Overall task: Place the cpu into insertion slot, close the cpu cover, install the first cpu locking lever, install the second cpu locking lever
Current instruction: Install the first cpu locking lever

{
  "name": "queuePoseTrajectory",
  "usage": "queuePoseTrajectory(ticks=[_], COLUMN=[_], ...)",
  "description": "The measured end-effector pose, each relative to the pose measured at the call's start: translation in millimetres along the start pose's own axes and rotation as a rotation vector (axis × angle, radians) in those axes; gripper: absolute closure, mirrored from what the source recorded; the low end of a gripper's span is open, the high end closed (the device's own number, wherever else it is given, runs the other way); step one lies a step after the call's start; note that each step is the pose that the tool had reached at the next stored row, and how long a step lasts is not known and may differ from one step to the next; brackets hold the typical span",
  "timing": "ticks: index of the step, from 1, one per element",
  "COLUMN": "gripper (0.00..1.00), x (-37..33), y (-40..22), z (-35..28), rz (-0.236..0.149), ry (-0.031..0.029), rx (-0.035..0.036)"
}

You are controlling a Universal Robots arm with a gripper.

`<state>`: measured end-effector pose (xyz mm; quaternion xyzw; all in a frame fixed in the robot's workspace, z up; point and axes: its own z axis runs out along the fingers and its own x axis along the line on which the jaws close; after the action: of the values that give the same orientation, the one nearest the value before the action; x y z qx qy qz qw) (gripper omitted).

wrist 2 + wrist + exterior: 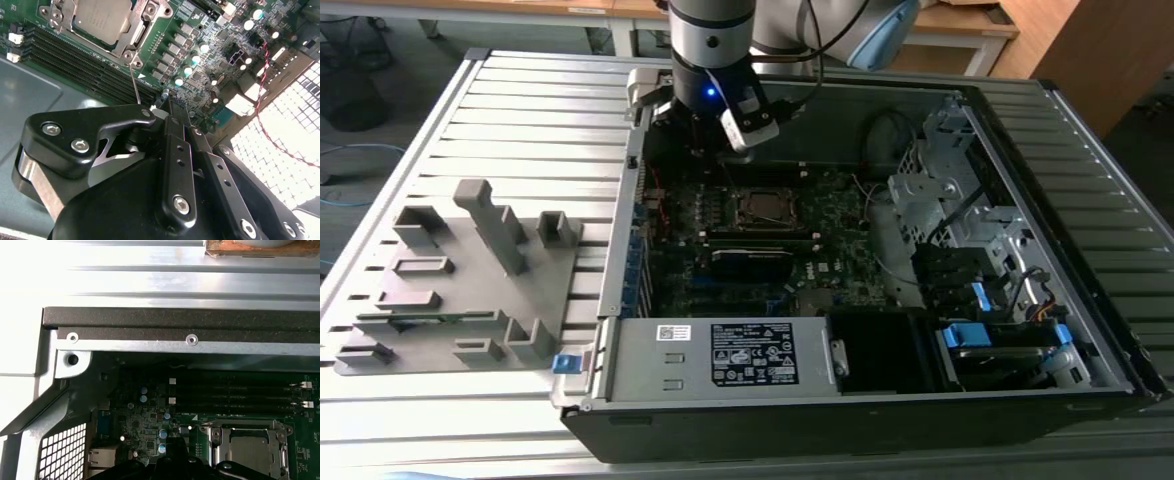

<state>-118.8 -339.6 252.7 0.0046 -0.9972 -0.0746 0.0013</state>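
- The black two-fingered gripper (169,100) hangs low inside the open black computer case (881,425), over the green motherboard (215,60). In the exterior view it is on the far side of the socket and slightly towards that view's left.
- Its fingers (176,150) are drawn together with no gap at the tips, and nothing shows between them.
- The cpu (102,17), a flat square chip with a dull silver-grey top, sits in the insertion slot (765,208), the square metal-rimmed socket near the middle of the board.
- The cpu cover (131,35), a thin silvery frame plate with a square window, lies down around the chip.
- A thin wire lever (134,82) rises from one socket corner, and its free end is near the fingertips. I cannot tell whether it touches them.
- Long black memory slots (85,70) run just beside the socket.
- The case rests on a ribbed metal table (520,110), and a grey moulded parts tray (467,300) lies to the exterior view's left.
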Motion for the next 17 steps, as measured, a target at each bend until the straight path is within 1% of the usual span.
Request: queuePoseTrajectory(ticks=[2,4,5,6,7,10,11,12,14,16,17], gripper=[0.9,0.9,0.9,0.9,0.9,0.9,0.9,0.9,0.9,0.9,0.9], x=[0.0,0.0,0.0,0.0,0.0,-0.1,0.0,-0.1,0.0,0.0,0.0], y=[-0.1,-0.1,0.0,0.0,0.0,0.0,-0.1,-0.1,-0.1,-0.1,0.0], z=[0.0,0.0,0.1,0.1,0.0,0.1,0.0,0.0,0.0,0.1,0.0], rz=[0.0,0.0,0.0,0.0,0.0,0.0,0.0,-0.001,0.0,0.0,0.0], ry=[-0.0001,-0.0003,-0.0004,-0.0004,-0.0004,-0.0004,-0.0003,-0.0004,-0.0005,-0.0007,-0.0007], rx=[-0.0061,-0.0185,-0.0234,-0.0268,-0.0287,-0.0291,-0.0309,-0.0365,-0.0513,-0.0638,-0.0666])
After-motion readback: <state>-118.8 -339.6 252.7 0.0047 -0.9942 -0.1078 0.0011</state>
